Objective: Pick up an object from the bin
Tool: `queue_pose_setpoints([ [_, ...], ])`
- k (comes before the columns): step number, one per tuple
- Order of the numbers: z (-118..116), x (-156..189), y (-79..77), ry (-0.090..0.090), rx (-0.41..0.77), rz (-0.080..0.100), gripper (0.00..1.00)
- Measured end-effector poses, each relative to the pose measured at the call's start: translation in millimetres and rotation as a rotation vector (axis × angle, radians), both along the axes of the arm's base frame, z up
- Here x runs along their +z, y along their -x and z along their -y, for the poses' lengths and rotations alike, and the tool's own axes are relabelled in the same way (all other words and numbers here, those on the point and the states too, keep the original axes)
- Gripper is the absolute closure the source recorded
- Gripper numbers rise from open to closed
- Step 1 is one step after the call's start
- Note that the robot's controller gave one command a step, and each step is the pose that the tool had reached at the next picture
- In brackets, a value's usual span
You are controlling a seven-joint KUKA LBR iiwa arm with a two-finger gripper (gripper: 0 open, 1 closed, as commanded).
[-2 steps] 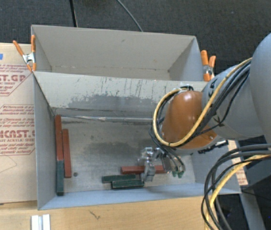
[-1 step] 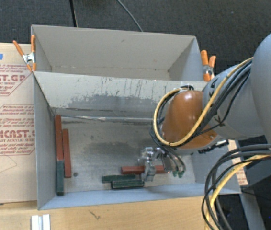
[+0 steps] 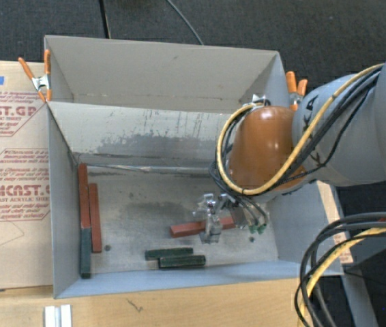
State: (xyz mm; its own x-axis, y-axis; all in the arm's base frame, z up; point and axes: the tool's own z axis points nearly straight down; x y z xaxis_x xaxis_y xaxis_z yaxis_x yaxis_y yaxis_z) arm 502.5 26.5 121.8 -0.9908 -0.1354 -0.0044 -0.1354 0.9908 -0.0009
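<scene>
In the camera view, the gripper [image 3: 211, 234] sat over a red-brown bar [image 3: 183, 229] right of centre on the bin [image 3: 159, 80] floor. The bar's long axis ran left-right, left end slightly frontward. Whether the gripper clamped it could not be told.

The grey metal bin [image 3: 145, 125] was plain grey, with dark streaks on its 12 o'clock wall. The pair of red-brown bars [image 3: 82, 189] at 9 o'clock had a dark green stick [image 3: 84, 254] below them. A lone red-brown bar [image 3: 183, 230] lay at 4 o'clock by the silvery gripper [image 3: 212, 229], and twin dark green bars [image 3: 169, 253] at 6. The wrist cover [image 3: 264, 148] was glossy orange-brown, the cables [image 3: 222, 148] yellow and black.
</scene>
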Motion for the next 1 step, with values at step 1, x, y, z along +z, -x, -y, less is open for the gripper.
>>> queue_pose_setpoints([
  [1, 1.3, 123.3, 7.1, -0.001, -0.053, -0.002, 1.00],
])
